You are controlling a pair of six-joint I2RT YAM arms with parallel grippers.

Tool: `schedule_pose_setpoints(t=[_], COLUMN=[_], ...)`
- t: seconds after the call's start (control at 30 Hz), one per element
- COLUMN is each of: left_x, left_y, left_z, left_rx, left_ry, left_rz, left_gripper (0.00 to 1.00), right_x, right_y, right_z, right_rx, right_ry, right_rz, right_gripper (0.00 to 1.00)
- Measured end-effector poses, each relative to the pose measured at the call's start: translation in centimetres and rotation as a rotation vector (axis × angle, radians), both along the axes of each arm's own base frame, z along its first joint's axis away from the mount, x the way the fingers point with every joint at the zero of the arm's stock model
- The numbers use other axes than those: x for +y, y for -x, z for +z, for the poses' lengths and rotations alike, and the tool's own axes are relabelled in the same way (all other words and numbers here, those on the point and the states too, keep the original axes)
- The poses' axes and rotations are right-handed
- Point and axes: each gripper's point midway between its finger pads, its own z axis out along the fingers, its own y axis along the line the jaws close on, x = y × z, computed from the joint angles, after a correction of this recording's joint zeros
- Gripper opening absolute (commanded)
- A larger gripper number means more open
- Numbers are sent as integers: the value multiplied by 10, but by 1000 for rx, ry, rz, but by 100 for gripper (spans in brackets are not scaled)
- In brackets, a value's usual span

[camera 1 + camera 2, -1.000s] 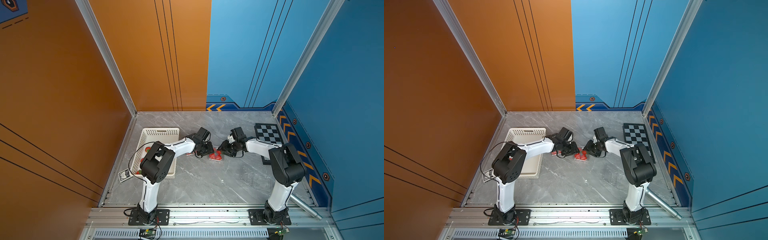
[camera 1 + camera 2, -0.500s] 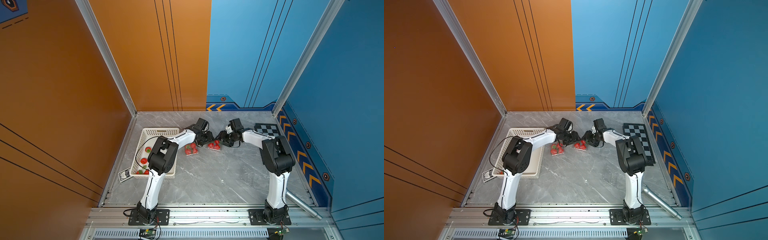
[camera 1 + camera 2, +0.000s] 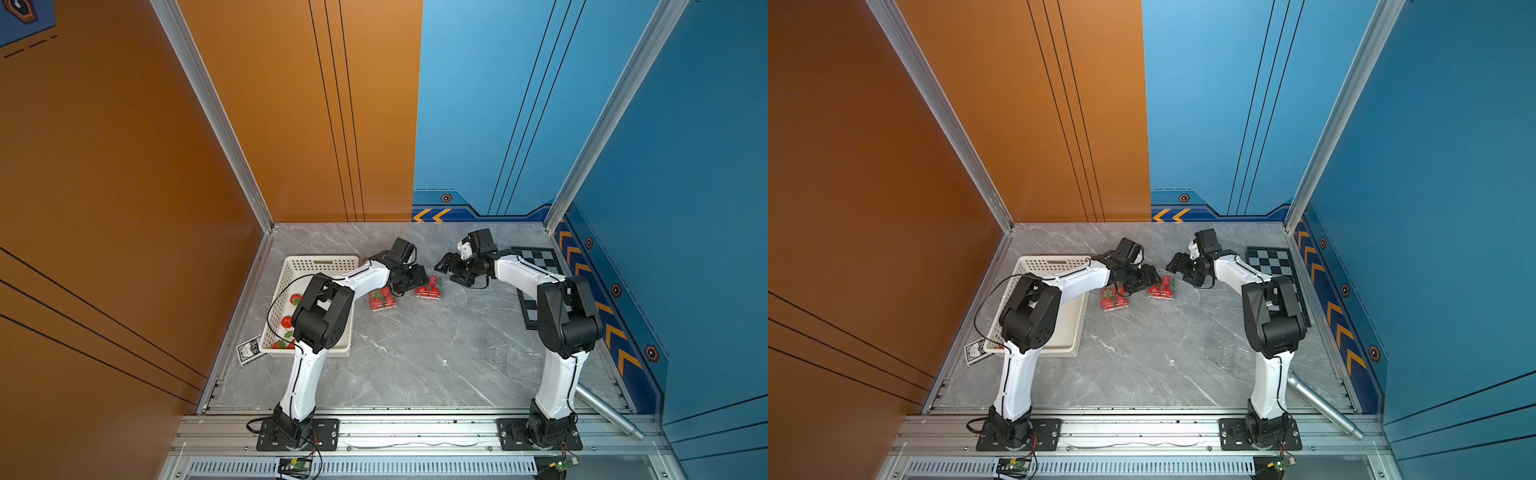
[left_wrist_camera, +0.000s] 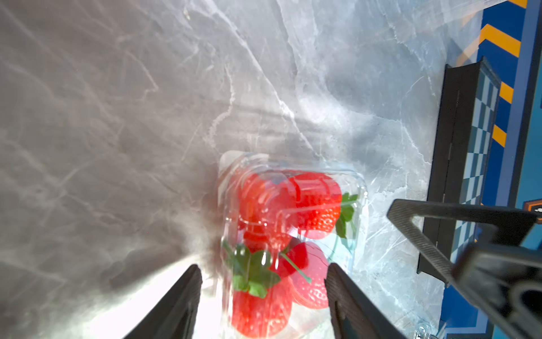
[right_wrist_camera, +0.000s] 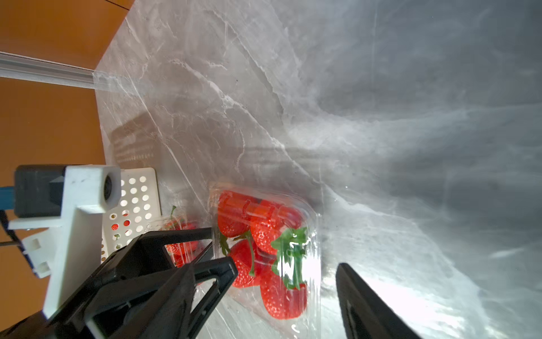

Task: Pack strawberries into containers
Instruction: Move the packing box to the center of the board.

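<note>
Container (image 4: 293,176) lies lengthwise within wide-open left end effector (image 4: 263,265), ungripped; right end effector (image 3: 445,262) open, empty.

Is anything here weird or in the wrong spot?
A pack of playing cards lies askew by the white basket's near corner, and a metal tube lies slanted over the table's front edge. Neither belongs with strawberries.

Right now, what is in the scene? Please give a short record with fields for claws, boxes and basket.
left claw: open, empty
right claw: open, empty
box by claws: full of strawberries, not held
box by basket: full of strawberries
basket: some strawberries remain inside
other things: card pack, checkerboard, metal tube
</note>
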Motion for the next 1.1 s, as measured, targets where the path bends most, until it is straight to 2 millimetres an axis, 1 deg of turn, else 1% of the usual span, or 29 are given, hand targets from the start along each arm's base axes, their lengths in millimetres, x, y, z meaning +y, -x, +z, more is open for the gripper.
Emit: schedule_pose_setpoints(t=[0.13,0.27,0.33,0.4,0.5,0.57,0.63,0.7,0.8,0.87,0.9,1.0,1.03,1.1], left_x=[4,13,19,23,28,33,40,51,75,99,110,156,174,209], left_y=[2,4,5,5,8,12,20,30,53,72,80,106,113,125], left_z=[2,9,18,30,50,65,80,95,116,130,136,152,156,156], left_rx=[-7,-21,-37,-58,-100,-132,-160,-186,-216,-235,-244,-261,-261,-250], left_ry=[-12,-22,-23,-19,-15,-19,-24,-37,-74,-108,-119,-164,-178,-209], left_rz=[7,24,35,42,42,45,50,57,82,112,125,205,241,312], left_gripper=[70,70,70,70,69,69,68,69,69,70,71,73,73,73], right_x=[-5,-14,-22,-31,-44,-53,-61,-70,-82,-87,-89,-91,-92,-91], right_y=[5,21,33,45,66,85,108,134,179,204,213,236,242,250], right_z=[1,0,6,18,41,53,58,57,50,45,43,33,28,18], right_rx=[-4,8,6,-15,-54,-71,-73,-58,-20,6,17,55,69,102], right_ry=[11,49,74,95,118,130,141,154,154,143,139,130,130,134], right_rz=[-2,-5,-11,-19,-38,-50,-61,-78,-100,-115,-124,-137,-137,-134], right_gripper=[78,78,78,77,76,75,74,74,73,72,71,70,70,67])
